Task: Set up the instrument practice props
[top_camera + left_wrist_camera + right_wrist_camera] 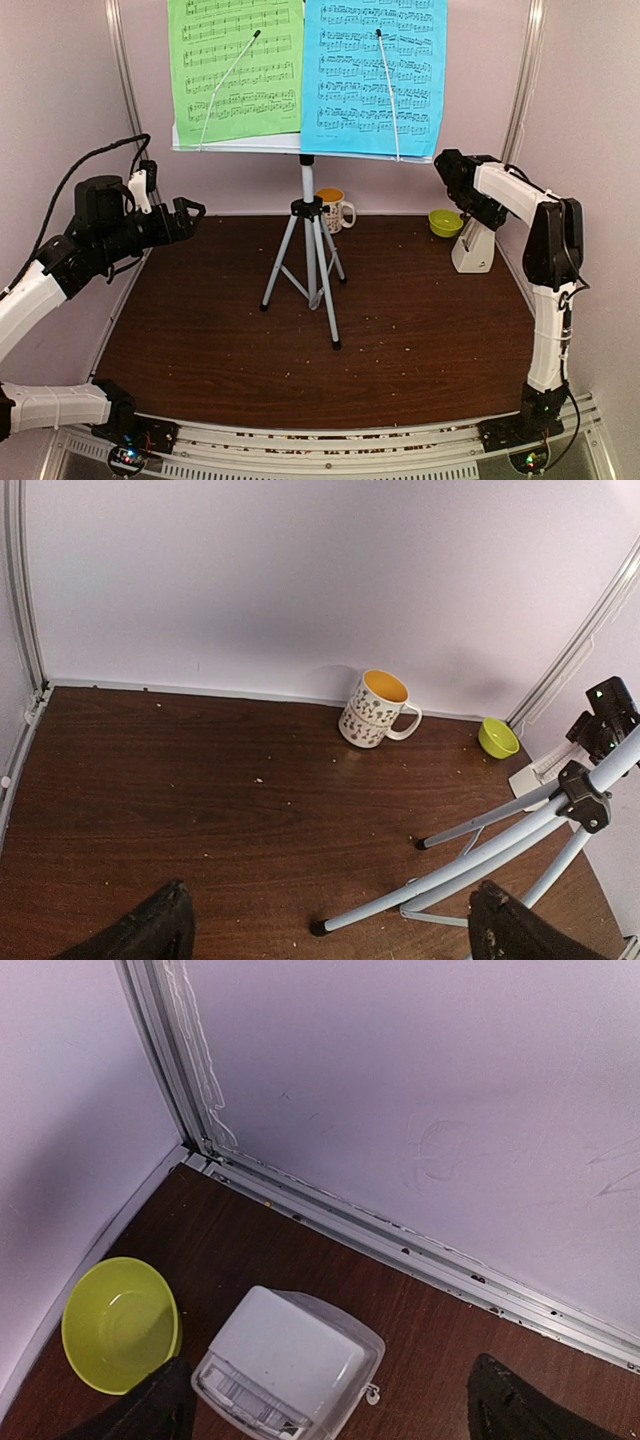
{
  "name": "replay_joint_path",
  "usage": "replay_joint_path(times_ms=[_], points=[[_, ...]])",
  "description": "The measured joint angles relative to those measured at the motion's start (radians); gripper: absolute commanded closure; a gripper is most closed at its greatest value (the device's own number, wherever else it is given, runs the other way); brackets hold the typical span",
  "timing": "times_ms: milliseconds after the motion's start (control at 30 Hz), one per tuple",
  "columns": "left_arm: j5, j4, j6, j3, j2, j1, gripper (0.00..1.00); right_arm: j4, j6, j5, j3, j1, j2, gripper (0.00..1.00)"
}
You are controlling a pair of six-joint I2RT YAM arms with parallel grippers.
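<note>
The music stand (290, 143) stands mid-table on its silver tripod (308, 262), holding a green sheet (236, 70) and a blue sheet (374, 75). The tripod legs also show in the left wrist view (480, 855). The white metronome (473, 248) with its clear cover stands at the back right, seen from above in the right wrist view (290, 1360). My right gripper (447, 168) is open and empty, high above the metronome. My left gripper (190, 212) is open and empty, raised over the table's left side, left of the tripod.
A patterned mug (334, 209) with an orange inside stands behind the tripod, also in the left wrist view (376, 709). A small green bowl (445, 222) sits in the back right corner beside the metronome (118, 1324). Walls and metal rails close the back and sides.
</note>
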Motion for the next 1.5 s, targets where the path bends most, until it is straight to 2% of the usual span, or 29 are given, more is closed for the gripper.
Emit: replay_joint_path(times_ms=[167, 300, 433, 567, 933, 1500], points=[[-0.001, 0.0, 0.0, -0.008, -0.009, 0.005, 0.02, 0.003, 0.021, 0.004, 0.009, -0.001, 0.009, 0.23], [-0.002, 0.0, 0.0, -0.013, -0.022, 0.011, 0.02, 0.002, 0.039, 0.007, 0.009, -0.001, 0.009, 0.26], [-0.002, 0.0, 0.0, -0.013, -0.031, 0.012, 0.02, 0.008, 0.054, 0.008, 0.002, -0.001, 0.009, 0.36], [-0.002, 0.0, 0.001, -0.013, -0.032, 0.013, 0.02, 0.034, 0.052, 0.011, -0.024, 0.0, 0.009, 0.4], [-0.002, 0.0, 0.007, -0.013, -0.037, 0.013, 0.02, 0.171, -0.084, -0.054, -0.222, 0.0, -0.111, 0.55], [0.002, 0.0, 0.038, -0.013, -0.007, 0.013, 0.02, 0.466, -0.382, -0.229, -0.559, 0.034, -0.362, 0.56]])
